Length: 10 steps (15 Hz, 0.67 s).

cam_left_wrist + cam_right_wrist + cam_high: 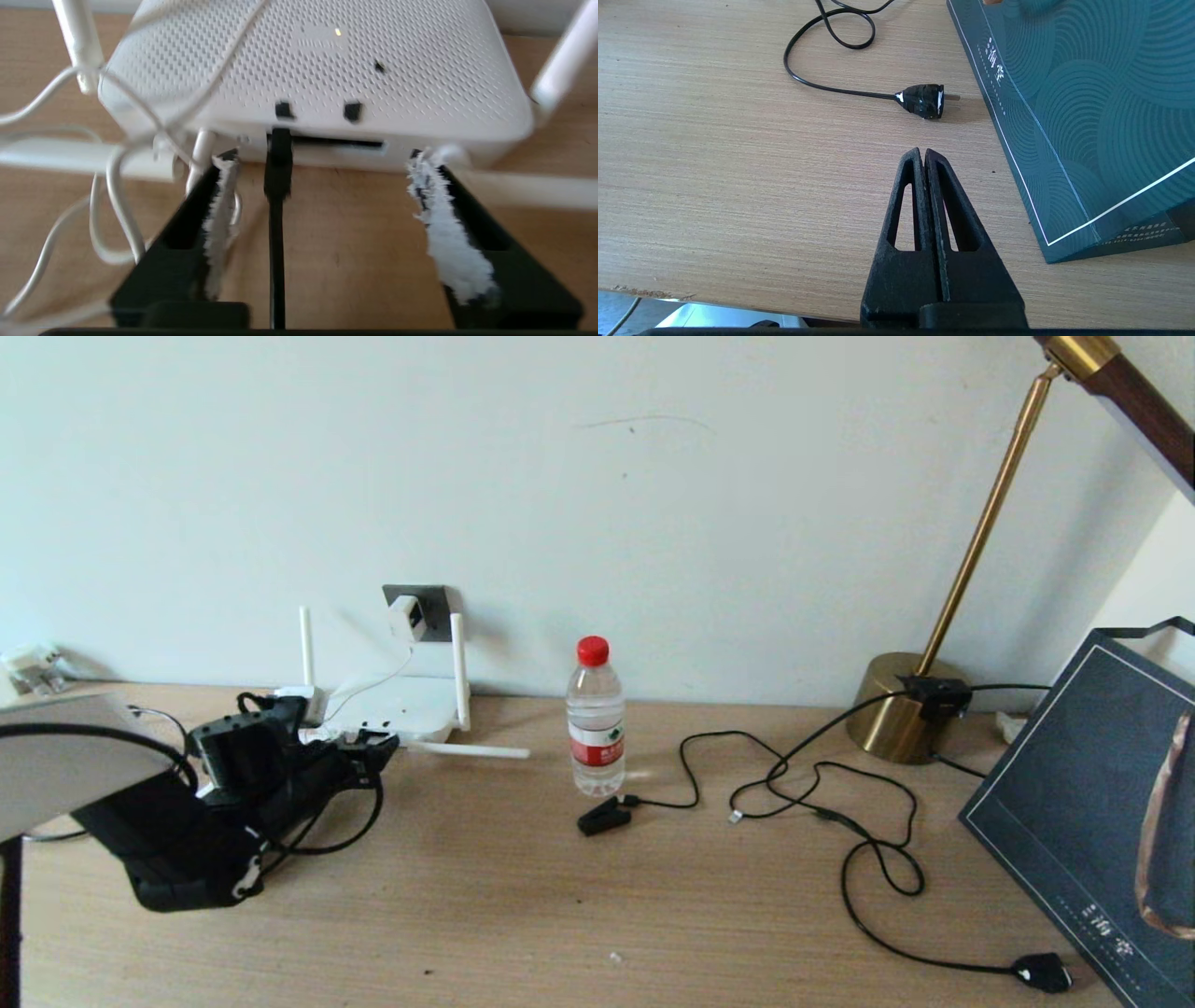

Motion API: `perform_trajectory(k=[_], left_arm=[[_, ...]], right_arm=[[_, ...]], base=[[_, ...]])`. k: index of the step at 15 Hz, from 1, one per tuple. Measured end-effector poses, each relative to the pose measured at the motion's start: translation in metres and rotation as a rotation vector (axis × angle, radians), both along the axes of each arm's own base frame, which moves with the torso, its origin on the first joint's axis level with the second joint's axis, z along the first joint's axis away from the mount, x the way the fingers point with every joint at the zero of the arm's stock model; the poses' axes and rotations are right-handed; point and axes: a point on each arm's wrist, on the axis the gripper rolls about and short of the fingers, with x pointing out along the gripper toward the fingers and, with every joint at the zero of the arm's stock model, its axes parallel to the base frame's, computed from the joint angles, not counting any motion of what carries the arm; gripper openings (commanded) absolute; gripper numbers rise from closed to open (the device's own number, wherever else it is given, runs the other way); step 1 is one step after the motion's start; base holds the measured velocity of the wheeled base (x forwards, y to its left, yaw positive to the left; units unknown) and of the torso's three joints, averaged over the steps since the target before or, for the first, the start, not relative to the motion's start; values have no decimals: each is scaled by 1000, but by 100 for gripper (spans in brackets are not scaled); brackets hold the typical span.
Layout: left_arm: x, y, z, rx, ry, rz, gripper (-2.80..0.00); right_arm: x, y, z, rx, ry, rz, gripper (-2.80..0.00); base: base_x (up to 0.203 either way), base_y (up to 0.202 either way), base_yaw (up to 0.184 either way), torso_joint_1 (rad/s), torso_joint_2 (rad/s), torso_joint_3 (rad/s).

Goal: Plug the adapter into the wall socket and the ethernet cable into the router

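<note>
At the lower edge of the right wrist view the right gripper (923,156) is pressed shut on nothing above bare table (738,163). At centre-left of the head view the left gripper (322,163) stands spread wide, holding nothing, its fingers either side of the ethernet cable (277,219), whose plug sits in the router (327,60) port. Behind, the adapter (407,617) is in the wall socket (431,602). Backing away, a finger could snag the cable and pull out a half-seated plug.

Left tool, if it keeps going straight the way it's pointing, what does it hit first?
Most likely the router: the open left tool faces its front edge, straddling the ethernet cable that reaches the ports. Depth is unclear.
</note>
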Motion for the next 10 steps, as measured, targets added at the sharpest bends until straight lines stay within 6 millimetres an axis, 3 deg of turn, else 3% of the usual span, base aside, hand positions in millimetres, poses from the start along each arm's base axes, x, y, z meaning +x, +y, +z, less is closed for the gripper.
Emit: perform_trajectory(k=[3, 5, 10], left_arm=[[-16, -3, 8, -1, 10, -7, 0], [-27, -4, 24, 0, -19, -6, 0], [-68, -7, 106, 11, -216, -13, 0]], right_arm=[[0, 0, 0, 0, 0, 0, -280], [0, 0, 0, 0, 0, 0, -280], [0, 0, 0, 0, 0, 0, -280]], base=[[0, 0, 0, 0, 0, 0], [0, 0, 0, 0, 0, 0], [0, 0, 0, 0, 0, 0]])
